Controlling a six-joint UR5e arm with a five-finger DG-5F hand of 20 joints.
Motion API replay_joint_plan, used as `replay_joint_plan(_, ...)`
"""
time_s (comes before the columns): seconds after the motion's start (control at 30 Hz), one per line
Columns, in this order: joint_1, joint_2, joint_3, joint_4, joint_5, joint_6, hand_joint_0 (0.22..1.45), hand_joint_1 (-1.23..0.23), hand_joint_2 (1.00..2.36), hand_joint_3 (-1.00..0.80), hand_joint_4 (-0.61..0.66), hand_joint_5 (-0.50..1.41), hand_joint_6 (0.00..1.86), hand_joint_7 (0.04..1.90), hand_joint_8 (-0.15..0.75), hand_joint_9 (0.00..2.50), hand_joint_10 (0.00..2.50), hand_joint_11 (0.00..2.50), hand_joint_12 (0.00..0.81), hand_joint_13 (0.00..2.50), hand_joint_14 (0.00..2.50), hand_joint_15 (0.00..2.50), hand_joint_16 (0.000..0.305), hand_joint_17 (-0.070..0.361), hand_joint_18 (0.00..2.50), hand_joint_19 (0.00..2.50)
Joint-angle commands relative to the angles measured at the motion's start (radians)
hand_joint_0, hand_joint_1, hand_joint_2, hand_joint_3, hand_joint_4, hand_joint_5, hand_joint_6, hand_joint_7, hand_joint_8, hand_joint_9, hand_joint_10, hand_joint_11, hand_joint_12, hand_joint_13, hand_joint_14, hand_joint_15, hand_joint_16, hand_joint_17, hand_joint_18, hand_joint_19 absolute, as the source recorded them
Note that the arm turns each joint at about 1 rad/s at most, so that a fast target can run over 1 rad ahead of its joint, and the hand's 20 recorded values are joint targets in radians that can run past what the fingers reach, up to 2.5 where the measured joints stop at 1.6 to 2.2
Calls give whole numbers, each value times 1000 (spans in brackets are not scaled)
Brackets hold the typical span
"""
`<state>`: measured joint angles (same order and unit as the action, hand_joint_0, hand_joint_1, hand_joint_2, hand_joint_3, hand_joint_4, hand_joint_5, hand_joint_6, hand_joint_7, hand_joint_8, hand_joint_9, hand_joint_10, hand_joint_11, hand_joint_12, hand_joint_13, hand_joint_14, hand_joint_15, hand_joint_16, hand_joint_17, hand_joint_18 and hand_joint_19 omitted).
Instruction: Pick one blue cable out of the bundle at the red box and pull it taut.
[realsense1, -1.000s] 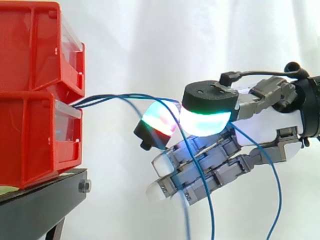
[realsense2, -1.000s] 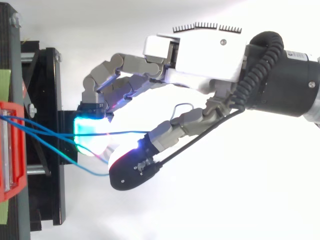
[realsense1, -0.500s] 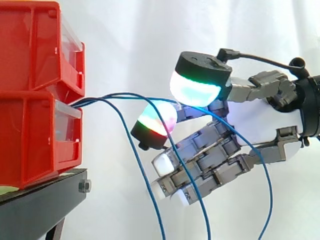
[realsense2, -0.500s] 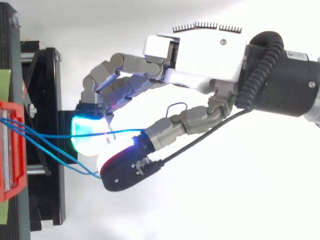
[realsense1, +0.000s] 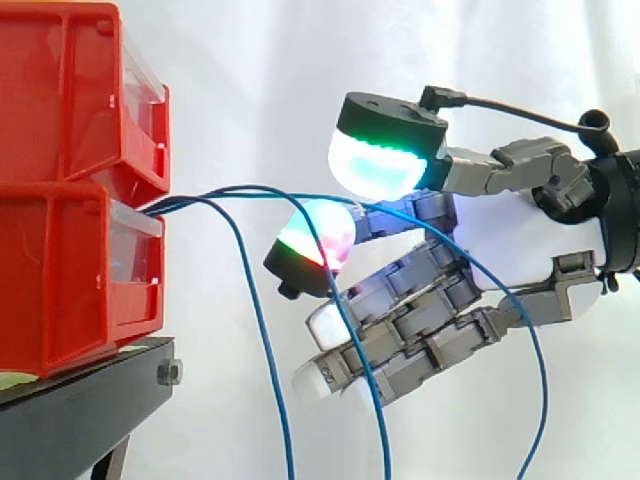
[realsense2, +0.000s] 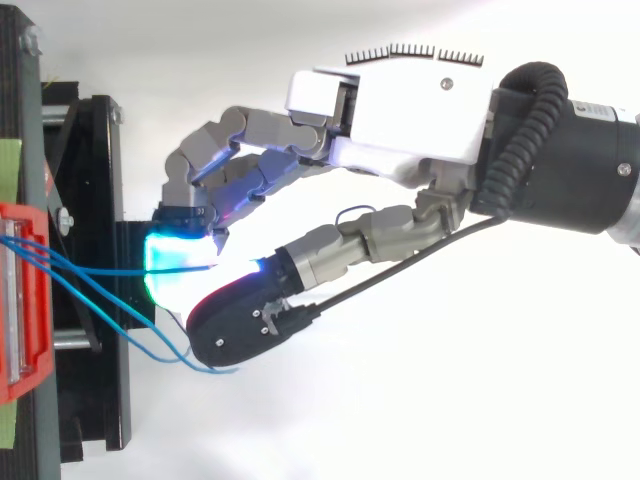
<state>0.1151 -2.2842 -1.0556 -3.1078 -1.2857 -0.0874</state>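
Three thin blue cables come out of the gap between the stacked red boxes (realsense1: 60, 270), whose edge also shows from above (realsense2: 20, 300). One blue cable (realsense1: 250, 190) runs level from the boxes to my hand (realsense1: 520, 240) and passes between the raised thumb pad (realsense1: 380, 165) and the glowing fingertip (realsense1: 318, 235) below it, then drops at the right. The hand's fingers are curled, and the thumb lies over this cable (realsense2: 100, 270) in the top view, where the hand (realsense2: 410, 120) reaches in from the right. The other two cables (realsense1: 260, 330) hang slack.
The red boxes stand on a black stand (realsense1: 80, 410) at the left, with its frame (realsense2: 100, 200) just beyond my fingertips. A white curtain lies behind everything. There is free room below and to the right of the hand.
The thumb has risen and reached forward toward the boxes, now sitting above the fingertip. The two slack cables have swung left, away from the fingers.
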Motion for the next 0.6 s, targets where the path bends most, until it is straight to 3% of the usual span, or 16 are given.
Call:
replay_joint_plan(0.0, 0, 0, 0, 0, 0, 0, 547, -634, 1000, -500, 11, -140, 866, 941, 316, 797, 11, 592, 334, 432, 8, 213, 50, 113, 390, 214)
replay_joint_plan(0.33, 0, 0, -1, 0, -1, 0, 574, -588, 1000, -500, 9, -120, 844, 973, 303, 833, 9, 591, 323, 437, 8, 211, 48, 109, 384, 221)
replay_joint_plan(0.57, 0, 0, 0, 0, 2, 0, 594, -545, 1007, -399, 23, -104, 820, 978, 299, 859, 12, 574, 319, 435, 8, 218, 47, 106, 371, 219)
